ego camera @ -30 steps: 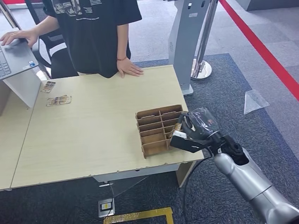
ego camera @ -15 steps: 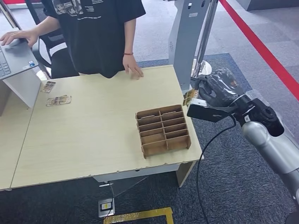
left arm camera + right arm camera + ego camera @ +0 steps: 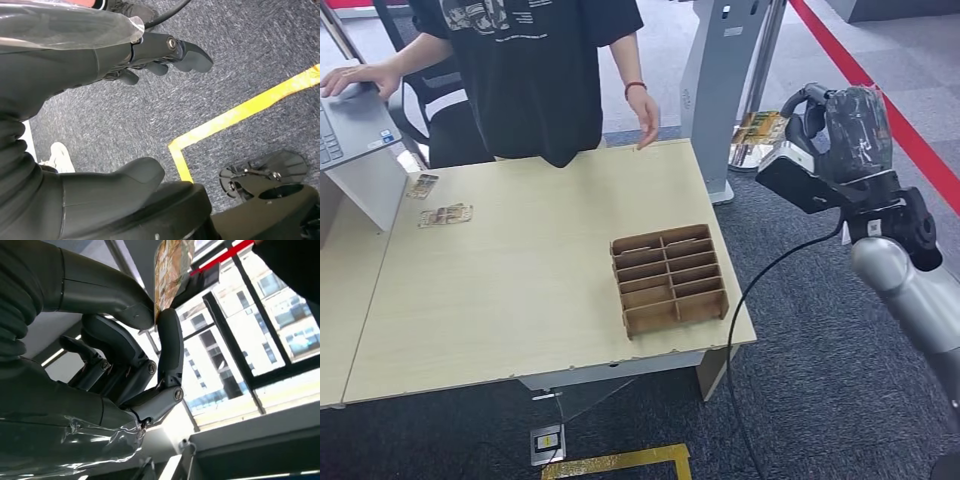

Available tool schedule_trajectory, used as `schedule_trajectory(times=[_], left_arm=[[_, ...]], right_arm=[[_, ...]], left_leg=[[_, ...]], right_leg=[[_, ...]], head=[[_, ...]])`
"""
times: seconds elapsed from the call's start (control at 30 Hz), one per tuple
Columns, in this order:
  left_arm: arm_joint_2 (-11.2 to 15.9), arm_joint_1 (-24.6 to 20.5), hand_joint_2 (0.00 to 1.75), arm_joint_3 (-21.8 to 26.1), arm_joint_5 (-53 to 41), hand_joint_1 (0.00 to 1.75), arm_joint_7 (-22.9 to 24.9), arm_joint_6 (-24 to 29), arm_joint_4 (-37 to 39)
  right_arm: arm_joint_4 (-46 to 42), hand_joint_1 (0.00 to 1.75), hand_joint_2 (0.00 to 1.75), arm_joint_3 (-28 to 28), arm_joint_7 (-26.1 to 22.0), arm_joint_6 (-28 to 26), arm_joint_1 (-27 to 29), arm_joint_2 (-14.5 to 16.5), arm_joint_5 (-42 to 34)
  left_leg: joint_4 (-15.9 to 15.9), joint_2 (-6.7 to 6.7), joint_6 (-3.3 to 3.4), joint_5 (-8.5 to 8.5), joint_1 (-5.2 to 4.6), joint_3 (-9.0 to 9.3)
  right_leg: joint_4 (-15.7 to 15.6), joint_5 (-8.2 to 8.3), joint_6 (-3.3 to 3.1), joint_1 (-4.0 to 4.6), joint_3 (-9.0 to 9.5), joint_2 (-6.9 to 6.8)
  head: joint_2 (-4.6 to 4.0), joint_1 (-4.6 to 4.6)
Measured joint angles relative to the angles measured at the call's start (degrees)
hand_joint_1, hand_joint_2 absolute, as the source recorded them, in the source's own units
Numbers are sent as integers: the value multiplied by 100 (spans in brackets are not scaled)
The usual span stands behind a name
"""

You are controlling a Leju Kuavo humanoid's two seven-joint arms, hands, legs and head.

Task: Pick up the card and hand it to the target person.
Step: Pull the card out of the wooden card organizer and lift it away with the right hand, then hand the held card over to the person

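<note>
While the card (image 3: 756, 127) was pinched between thumb and a finger of the right hand (image 3: 841, 140), it hung in the air beyond the tabletop (image 3: 531, 260) edge, near the person's hand (image 3: 646, 112). A good handover would probably mean keeping the pinch firm until the person takes hold. Two more cards (image 3: 445, 214) lay on the tabletop, plus one divided tray (image 3: 669, 280). The left hand (image 3: 113, 125) hung spread, holding nothing.

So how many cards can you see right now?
3. One card is pinched in the right hand, raised beside the table. Two more cards lie at the table's far left, near the laptop. The organizer may hide others.
</note>
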Motion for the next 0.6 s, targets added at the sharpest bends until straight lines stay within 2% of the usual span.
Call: schedule_trajectory(times=[0.1, 0.2, 0.4, 0.53, 0.6], left_arm=[[-22, -27, 175, 0, -32, 0, 29, 5, 0], [-38, -51, 175, -1, -59, 0, 51, 12, 0], [-57, -79, 175, -11, -89, 0, 108, 17, 0], [-59, -80, 175, -14, -92, 0, 111, 16, 0], [-59, -84, 175, -17, -104, 0, 126, 16, 0]], right_arm=[[254, 175, 175, 81, 89, -623, 16, 249, 190], [624, 175, 175, 193, 144, -1011, -10, 568, 432], [1583, 175, 175, 431, 73, -1378, -232, 1235, 738], [1760, 175, 175, 465, 59, -1444, -273, 1334, 784], [2336, 175, 175, 592, 93, -1521, -437, 1632, 954]], left_leg=[[-2, -1, -2, 2, 0, -1], [-3, -2, -6, 4, 1, -4], [-3, -6, -12, 9, 2, -3], [-3, -8, -13, 9, 2, -4], [-3, -8, -14, 10, 2, -3]], right_leg=[[2, 0, 0, 0, 1, -1], [7, 0, 0, 0, 0, -2], [13, -1, -1, 1, -5, -6], [13, -1, -1, 1, -5, -8], [14, -1, -2, 2, -6, -8]], head=[[-1, 0], [-1, 0], [-1, 1], [-1, 2], [-1, 1]])
